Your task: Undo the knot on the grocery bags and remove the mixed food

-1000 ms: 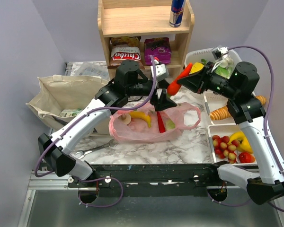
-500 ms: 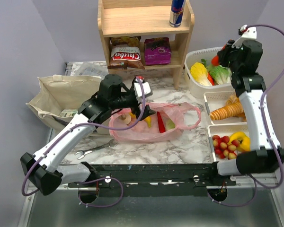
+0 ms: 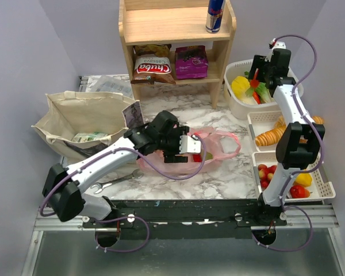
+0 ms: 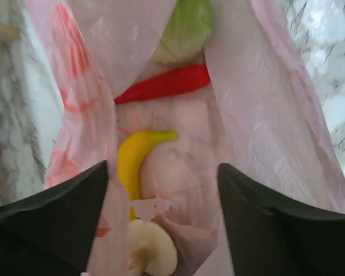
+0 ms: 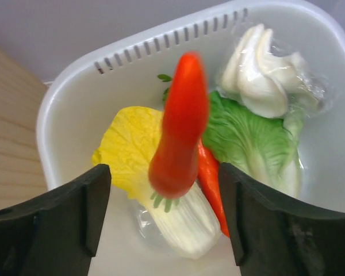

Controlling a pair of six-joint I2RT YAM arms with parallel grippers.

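Note:
The pink grocery bag [image 3: 218, 150] lies mid-table with its mouth open and one handle loop loose; the knot is out of view. My left gripper [image 3: 190, 148] is open above that mouth, holding nothing. In the left wrist view, its jaws [image 4: 161, 190] frame a yellow banana [image 4: 135, 158], a red pepper [image 4: 164, 85], a green fruit [image 4: 187, 29] and a pale mushroom [image 4: 152, 253]. My right gripper [image 3: 256, 77] hangs open over the white basket [image 5: 75, 103]. An orange carrot [image 5: 181, 132] hangs blurred and free between its fingers. The beige canvas tote [image 3: 75, 115] stands at the left.
The basket holds a yellow cabbage [image 5: 126, 149] and green leaves [image 5: 247, 138]. Two white trays [image 3: 259, 123] sit at the right, with bread and small fruits. A wooden shelf [image 3: 172, 34] at the back holds a Chuba bag [image 3: 151, 64] and a can [image 3: 214, 14]. A wrench [image 3: 112, 184] lies front left.
My right gripper carried the carrot from beside my left gripper to over the white basket and opened. My left gripper came down closer over the bag's mouth.

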